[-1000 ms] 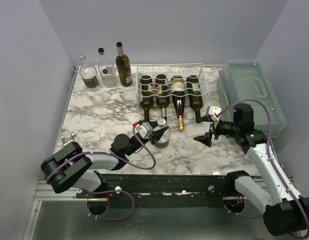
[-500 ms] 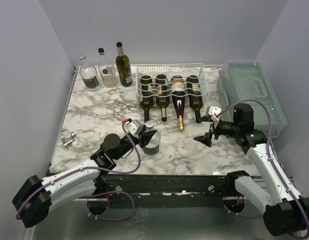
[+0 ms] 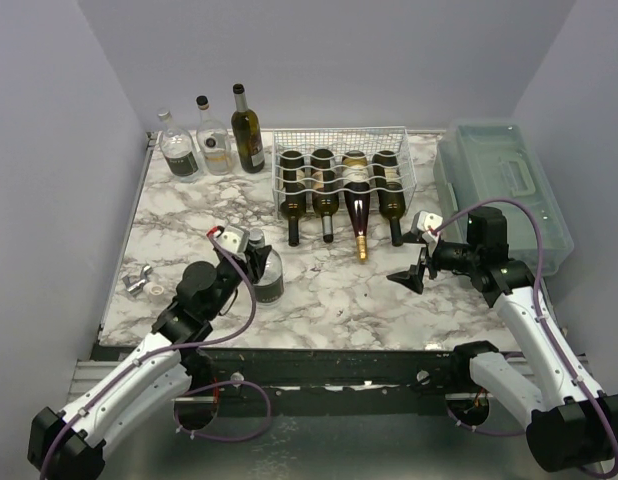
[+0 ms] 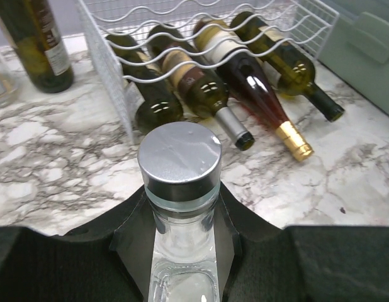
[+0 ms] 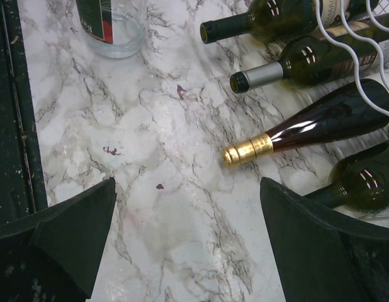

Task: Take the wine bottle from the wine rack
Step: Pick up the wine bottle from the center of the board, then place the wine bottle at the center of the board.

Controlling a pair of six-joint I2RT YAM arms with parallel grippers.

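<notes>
Now your left gripper pinches the clear bottle at its neck; your right gripper gapes wide near the wine rack.

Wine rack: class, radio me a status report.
Left gripper shut on clear bottle. Right gripper open, before wine rack. Four bottles cradled, necks unobstructed.

Plain pale lavender-grey walls close in the table at the back and on both sides. Its top is white marble with grey veins, evenly lit, with soft glints. A black rail runs along the near edge, above a dull grey surface.
</notes>
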